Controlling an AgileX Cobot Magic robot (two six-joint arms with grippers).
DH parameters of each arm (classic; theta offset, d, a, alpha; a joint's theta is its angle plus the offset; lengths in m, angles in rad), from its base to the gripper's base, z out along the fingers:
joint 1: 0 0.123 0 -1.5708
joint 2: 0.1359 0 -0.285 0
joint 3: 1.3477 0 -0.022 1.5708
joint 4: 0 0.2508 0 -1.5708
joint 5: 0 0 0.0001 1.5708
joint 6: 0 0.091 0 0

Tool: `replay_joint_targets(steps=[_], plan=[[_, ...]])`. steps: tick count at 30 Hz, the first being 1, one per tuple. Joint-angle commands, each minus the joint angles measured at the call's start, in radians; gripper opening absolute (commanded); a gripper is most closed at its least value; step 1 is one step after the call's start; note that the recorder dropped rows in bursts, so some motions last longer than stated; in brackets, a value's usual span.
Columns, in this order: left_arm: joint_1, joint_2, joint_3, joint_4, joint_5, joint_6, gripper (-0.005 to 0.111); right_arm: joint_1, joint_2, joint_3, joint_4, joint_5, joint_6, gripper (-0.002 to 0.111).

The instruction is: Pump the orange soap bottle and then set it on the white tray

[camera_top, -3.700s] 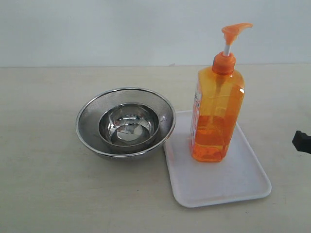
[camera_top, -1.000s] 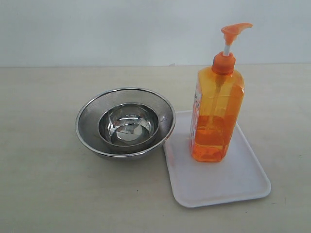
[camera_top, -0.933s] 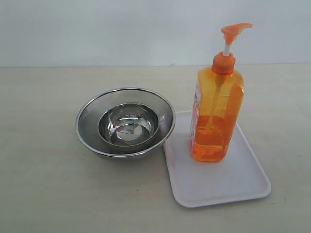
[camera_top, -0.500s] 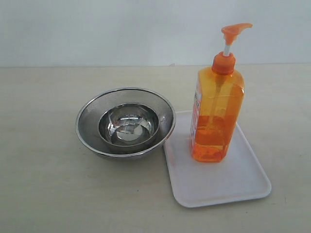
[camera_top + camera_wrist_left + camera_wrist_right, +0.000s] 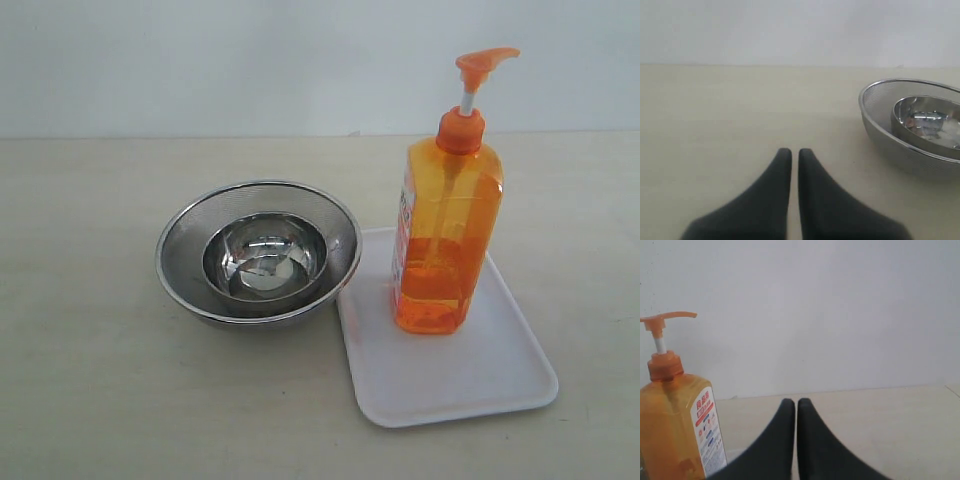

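The orange soap bottle (image 5: 445, 240) stands upright on the white tray (image 5: 500, 375), its pump head up on the white stem. The right wrist view shows the same orange soap bottle (image 5: 675, 420) with its printed label, off to one side of my right gripper (image 5: 796, 401), which is shut on nothing and apart from it. My left gripper (image 5: 790, 151) is shut and empty over bare table. Neither gripper appears in the exterior view.
A round steel mesh bowl (image 5: 178, 262) with a smaller steel bowl (image 5: 265, 255) inside sits against the tray's left edge; the mesh bowl (image 5: 880, 130) also shows in the left wrist view. A pale wall runs behind the beige table (image 5: 90, 380).
A dark gripper tip at the exterior view's right edge 3.7 s ago has gone out of view. Bottle, tray and bowls have not moved.
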Motion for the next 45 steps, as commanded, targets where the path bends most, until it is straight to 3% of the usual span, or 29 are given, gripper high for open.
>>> replay_joint_targets(steps=[1,11,14,17,19,22,28,45], plan=[[0.002,-0.002,0.004,0.001,-0.004,0.005,0.005,-0.005,-0.007,0.004,0.004,0.007,0.016,0.000],[0.002,-0.002,0.004,0.001,0.000,0.004,0.005,-0.005,-0.007,0.004,-0.054,-0.010,0.218,0.000],[0.002,-0.002,0.004,0.001,0.000,0.004,0.005,-0.005,-0.007,0.004,-0.241,0.027,0.335,0.000],[0.002,-0.002,0.004,0.001,0.000,0.004,0.005,-0.005,-0.007,0.004,-0.769,0.088,0.769,0.000],[0.002,-0.002,0.004,0.001,0.000,0.004,0.005,-0.005,-0.007,0.004,-0.991,0.108,0.985,0.000],[0.002,-0.002,0.004,0.001,0.000,0.004,0.005,-0.005,-0.007,0.004,-1.159,0.230,1.081,0.000],[0.002,-0.002,0.004,0.001,0.000,0.004,0.005,-0.005,-0.007,0.004,-1.202,0.444,1.088,0.000],[0.002,-0.002,0.004,0.001,0.000,0.004,0.005,-0.005,-0.007,0.004,-1.202,0.444,1.135,0.000]])
